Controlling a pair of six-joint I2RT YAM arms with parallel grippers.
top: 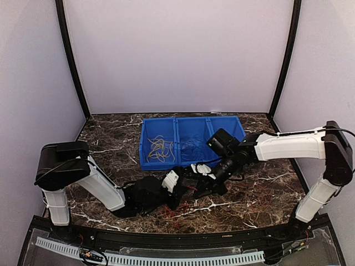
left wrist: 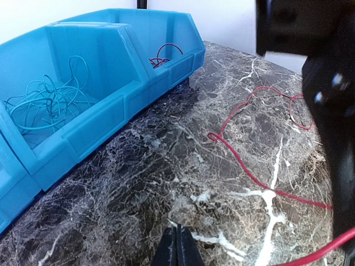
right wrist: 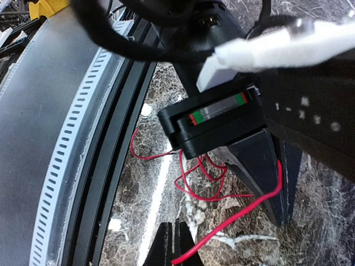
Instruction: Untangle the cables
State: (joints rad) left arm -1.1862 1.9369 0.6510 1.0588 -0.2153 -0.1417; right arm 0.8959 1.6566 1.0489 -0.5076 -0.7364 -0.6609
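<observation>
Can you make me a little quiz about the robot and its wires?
1. True or false: the blue bin has three compartments.
2. What colour is the cable lying on the marble table? A) red B) green C) white
3. Fill the gap: the fingers of the left gripper are ____ (open or shut).

Key: 1 true; 2 A; 3 shut.
</observation>
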